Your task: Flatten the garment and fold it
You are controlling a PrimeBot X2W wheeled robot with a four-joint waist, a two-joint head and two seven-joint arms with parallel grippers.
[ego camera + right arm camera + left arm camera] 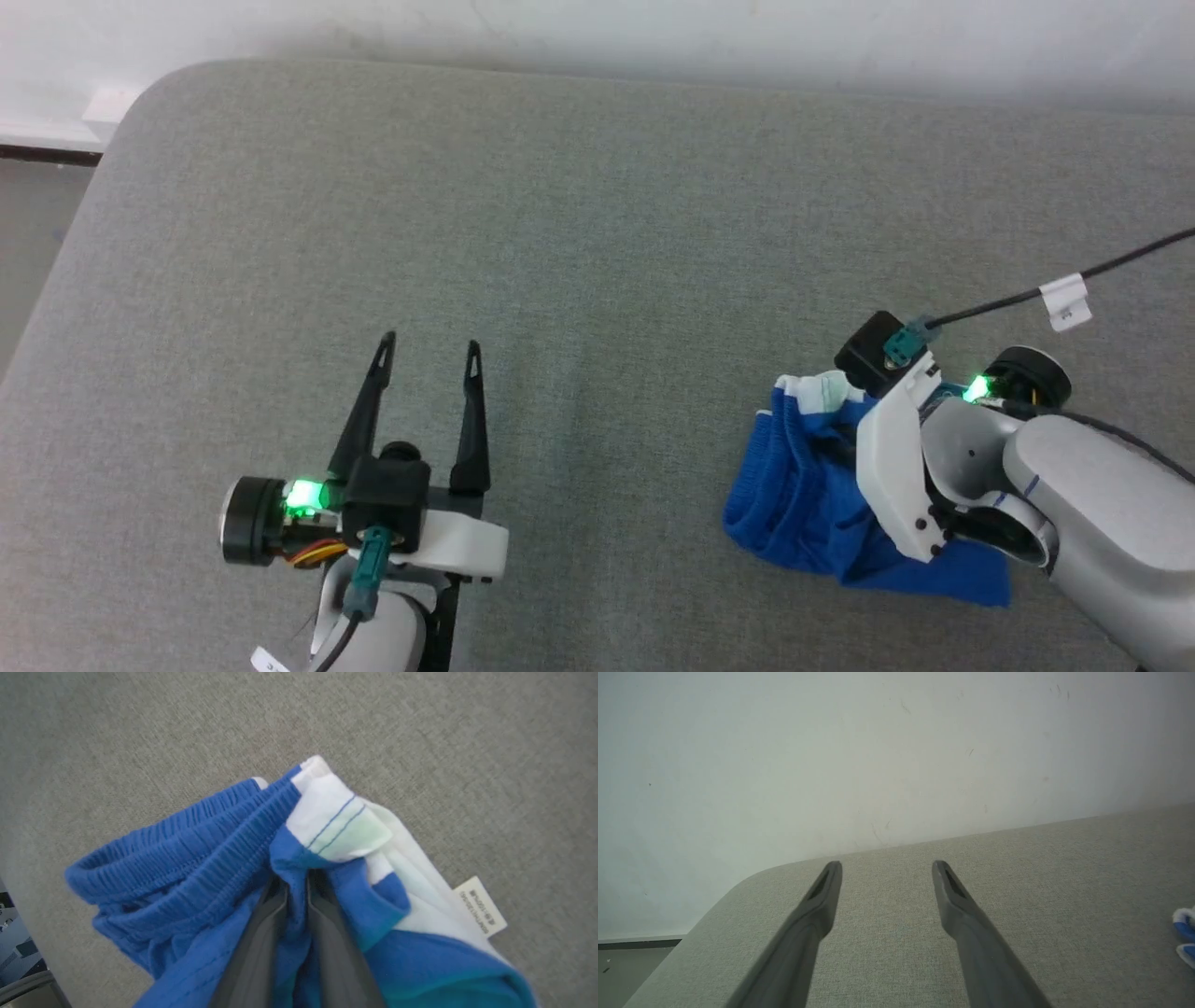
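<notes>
Blue athletic shorts (794, 485), bunched, being pinched on the right side of the grey cushion (597, 187).
Left gripper (430, 343) is being held spread, empty; right gripper (297, 883) is being pressed onto a fold beside the gathered waistband (187, 844). Soft, light, limp cloth, judged best taken at the waistband corners.

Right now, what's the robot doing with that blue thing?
The robot has to flatten and fold those shorts. Its right fingers are pinched shut on the cloth just below the waistband, at the right of the grey surface. The shorts lie bunched up, not flat yet. Its left fingers are open and hold nothing, well off to the left.
</notes>
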